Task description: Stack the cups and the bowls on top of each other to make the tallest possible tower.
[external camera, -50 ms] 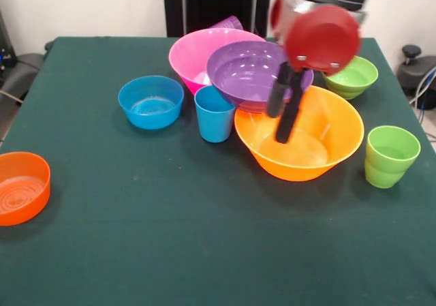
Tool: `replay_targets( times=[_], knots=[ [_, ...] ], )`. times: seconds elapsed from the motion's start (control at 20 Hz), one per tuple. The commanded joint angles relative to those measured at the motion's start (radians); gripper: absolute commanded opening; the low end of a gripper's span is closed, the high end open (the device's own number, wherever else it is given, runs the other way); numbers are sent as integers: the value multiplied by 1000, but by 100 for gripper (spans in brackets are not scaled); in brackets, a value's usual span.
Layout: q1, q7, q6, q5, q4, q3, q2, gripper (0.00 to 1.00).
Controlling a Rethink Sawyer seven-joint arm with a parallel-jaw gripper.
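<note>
A: Status of the hand [284, 118]?

B: Its two black fingers [289, 120] hang close together over the large orange bowl [320, 157], clamped on nothing visible. They sit beside the purple bowl's [246, 71] right rim; contact cannot be confirmed.

A: Step in hand?

B: Judged as selecting a piece; no tower stands yet. The purple bowl leans tilted on the pink bowl [194, 54] and the orange bowl, mouth facing up and toward the near side.

A: Loose pieces?

B: Blue cup [214, 115] upright, axis vertical, just left of the orange bowl. Blue bowl [150, 101] farther left, green cup [390, 156] right, small orange bowl [22, 187] near-left on the worktop [170, 245].

A: Next move?

B: Probably widen the fingers, then grip a rim.
</note>
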Motion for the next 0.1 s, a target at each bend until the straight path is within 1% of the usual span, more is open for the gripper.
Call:
replay_targets(
  times=[0.05,0.1],
  knots=[
    [26,387,-138,60,-210,22,101,100],
    [31,394,-142,71,-213,10,101,100]
  ],
)
